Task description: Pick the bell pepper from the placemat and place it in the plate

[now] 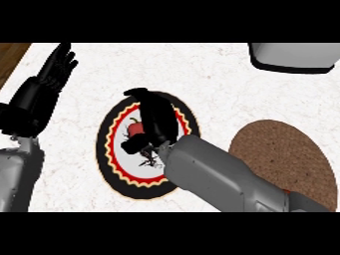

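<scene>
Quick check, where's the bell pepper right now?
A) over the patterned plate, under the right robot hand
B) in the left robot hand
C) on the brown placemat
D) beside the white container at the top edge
A: the red bell pepper shows over the patterned plate, partly covered by the right robot hand; the brown placemat has nothing on it, and the left robot hand rests open at the left edge.

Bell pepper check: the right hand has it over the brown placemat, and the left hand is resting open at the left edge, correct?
Not quite. The head view shows the right hand with the bell pepper over the plate, not the brown placemat, which lies bare to the right. The left hand does rest open at the left edge.
</scene>
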Available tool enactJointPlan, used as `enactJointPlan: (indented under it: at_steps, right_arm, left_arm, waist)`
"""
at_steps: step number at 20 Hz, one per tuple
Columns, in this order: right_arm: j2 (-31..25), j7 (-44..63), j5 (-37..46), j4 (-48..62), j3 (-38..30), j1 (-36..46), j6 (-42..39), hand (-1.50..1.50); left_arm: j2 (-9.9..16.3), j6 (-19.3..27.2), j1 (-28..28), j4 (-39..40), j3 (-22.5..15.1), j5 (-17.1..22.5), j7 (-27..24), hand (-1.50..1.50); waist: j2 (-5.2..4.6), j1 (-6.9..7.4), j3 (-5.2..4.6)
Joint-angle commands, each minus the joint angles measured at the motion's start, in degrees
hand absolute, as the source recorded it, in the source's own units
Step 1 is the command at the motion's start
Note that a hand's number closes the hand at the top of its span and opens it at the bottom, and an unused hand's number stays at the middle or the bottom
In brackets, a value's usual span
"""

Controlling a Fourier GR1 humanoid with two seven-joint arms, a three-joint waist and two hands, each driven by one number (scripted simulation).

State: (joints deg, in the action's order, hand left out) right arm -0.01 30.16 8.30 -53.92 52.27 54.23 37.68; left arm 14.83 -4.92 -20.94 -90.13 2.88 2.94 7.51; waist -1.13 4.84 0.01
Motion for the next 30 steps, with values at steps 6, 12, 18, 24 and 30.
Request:
enactJointPlan:
  at_steps: [6,12,18,24,30]
  right_arm:
    - [0.0,-13.0,-14.4,-2.0,-4.5,0.0,11.3,-1.5]
    - [0.0,-24.4,-20.0,-0.4,-12.9,-3.8,8.9,-1.5]
    - [-6.3,-28.0,-19.7,-10.7,-16.3,-14.8,4.3,-1.5]
    - [-15.6,-35.6,-22.7,-16.6,-23.2,-22.6,-6.8,-1.5]
    - [-23.0,-37.4,-22.7,-22.2,-27.6,-31.4,-14.7,-1.5]
  left_arm:
    - [-1.2,0.6,2.4,-2.5,-1.3,-1.0,0.6,0.0]
    - [-0.4,1.5,5.2,-2.3,1.2,-1.6,-1.1,0.0]
    - [0.6,0.2,6.5,-2.9,2.5,-1.3,-0.9,0.0]
    - [1.7,-0.2,2.0,-1.9,4.4,0.2,2.9,0.0]
    - [1.9,-1.6,4.4,-3.2,4.6,-0.2,1.0,0.0]
  waist:
    - [0.33,-0.24,0.07]
    - [0.75,-3.3,0.03]
    - [1.26,-4.97,0.01]
    - [1.19,-5.33,0.02]
    - [1.21,-5.05,0.01]
